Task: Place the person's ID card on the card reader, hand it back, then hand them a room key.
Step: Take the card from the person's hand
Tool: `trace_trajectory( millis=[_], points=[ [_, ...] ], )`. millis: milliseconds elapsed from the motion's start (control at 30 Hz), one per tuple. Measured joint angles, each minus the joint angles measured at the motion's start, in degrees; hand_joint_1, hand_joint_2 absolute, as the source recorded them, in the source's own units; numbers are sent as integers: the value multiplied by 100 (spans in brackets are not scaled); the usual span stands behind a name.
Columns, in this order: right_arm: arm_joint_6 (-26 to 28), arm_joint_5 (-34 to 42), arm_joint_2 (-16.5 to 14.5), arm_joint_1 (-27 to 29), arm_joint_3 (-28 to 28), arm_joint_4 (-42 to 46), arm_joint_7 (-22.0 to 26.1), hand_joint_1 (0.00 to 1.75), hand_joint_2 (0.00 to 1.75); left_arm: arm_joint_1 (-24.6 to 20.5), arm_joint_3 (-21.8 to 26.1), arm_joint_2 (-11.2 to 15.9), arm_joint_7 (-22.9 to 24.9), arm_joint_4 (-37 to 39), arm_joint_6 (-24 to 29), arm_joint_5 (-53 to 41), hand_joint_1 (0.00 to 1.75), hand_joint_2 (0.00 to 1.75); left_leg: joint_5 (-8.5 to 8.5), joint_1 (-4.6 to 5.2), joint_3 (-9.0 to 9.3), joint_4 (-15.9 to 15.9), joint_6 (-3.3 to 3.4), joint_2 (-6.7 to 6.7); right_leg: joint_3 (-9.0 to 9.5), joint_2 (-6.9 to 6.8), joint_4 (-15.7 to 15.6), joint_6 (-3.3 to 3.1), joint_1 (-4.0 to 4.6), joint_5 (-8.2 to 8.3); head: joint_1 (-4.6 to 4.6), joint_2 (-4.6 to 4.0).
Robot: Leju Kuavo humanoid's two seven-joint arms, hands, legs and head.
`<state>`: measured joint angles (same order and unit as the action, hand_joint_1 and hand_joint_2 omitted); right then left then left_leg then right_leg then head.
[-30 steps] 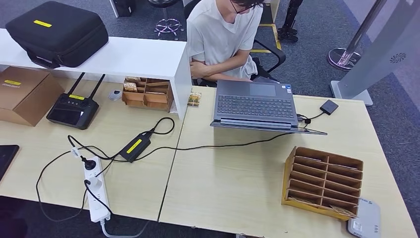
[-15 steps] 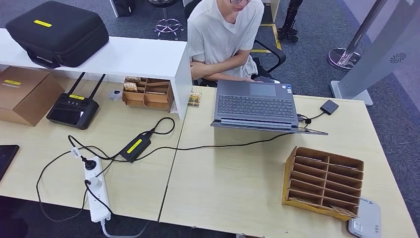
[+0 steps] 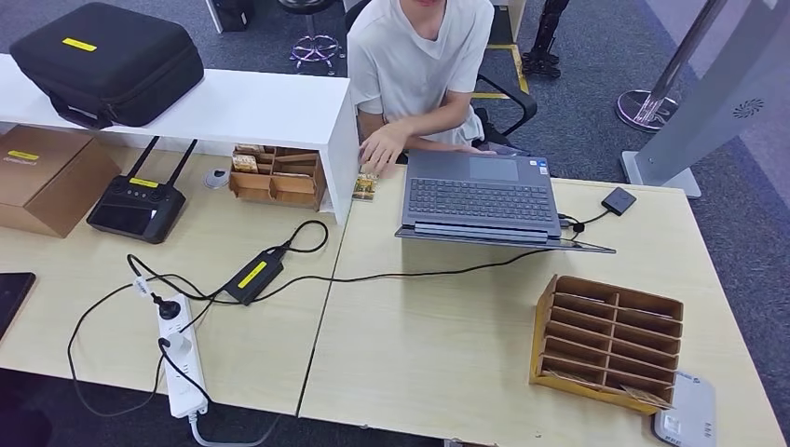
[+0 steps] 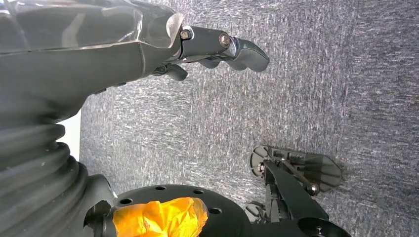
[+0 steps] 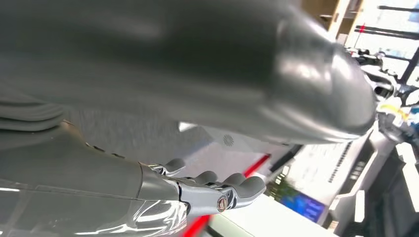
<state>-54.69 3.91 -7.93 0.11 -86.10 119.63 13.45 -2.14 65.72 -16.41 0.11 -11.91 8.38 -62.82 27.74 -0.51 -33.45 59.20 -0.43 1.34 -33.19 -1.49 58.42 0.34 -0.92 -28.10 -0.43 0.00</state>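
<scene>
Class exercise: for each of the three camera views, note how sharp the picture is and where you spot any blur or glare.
Head view: evenly lit and sharp, from the grey open laptop to the brown cardboard slotted organizer. Left wrist view: grey speckled carpet crisp, left hand in focus. Right wrist view: the thick grey thumb close to the lens is blurred, the background washed out by bright glare.
</scene>
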Motion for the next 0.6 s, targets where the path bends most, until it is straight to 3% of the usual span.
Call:
trace_trajectory(
  millis=[100, 167, 300, 400, 533, 600],
  points=[
    [435, -1699, -98, 41, 44, 378, 1540, 0, 0, -1, 0, 5, -11, 0, -43, -88, 0, 175, 0, 0, -2, 0, 0, -2, 1, -3, 1, 0, 0, 0, 0, 0],
    [1479, -2811, -137, 276, 298, 627, 2325, 0, 0, -3, -1, 15, -9, 0, -81, -176, 0, 175, -1, 0, -6, -1, 0, -9, 4, -10, 1, -1, 0, -3, 0, 0],
    [4483, -4279, -38, 1098, 1551, 865, 2606, 0, 0, -7, -25, 53, 55, 0, -168, -385, 0, 175, 3, -3, -10, -2, -4, -14, 7, -9, 1, -3, 1, -8, 0, 0],
    [5789, -4856, 246, 1593, 2621, 828, 2341, 0, 0, -12, -75, 81, 72, 0, -225, -487, 0, 175, 6, -3, -5, -1, -6, -11, 6, -6, -1, -3, -1, -8, 1, 0],
    [6521, -4906, 746, 2070, 3725, 718, 1746, 0, 175, -9, -138, 106, 72, 0, -244, -572, 0, 175, 5, -3, -6, 0, -5, -13, 10, -10, -1, -2, -1, -8, 1, 0],
    [6875, -4865, 1141, 2261, 4282, 604, 1245, 0, 175, -10, -162, 118, 72, 0, -253, -628, 0, 175, 6, -2, -6, 0, -5, -11, 11, -7, -2, -2, -1, -7, 1, 0]
  ],
)
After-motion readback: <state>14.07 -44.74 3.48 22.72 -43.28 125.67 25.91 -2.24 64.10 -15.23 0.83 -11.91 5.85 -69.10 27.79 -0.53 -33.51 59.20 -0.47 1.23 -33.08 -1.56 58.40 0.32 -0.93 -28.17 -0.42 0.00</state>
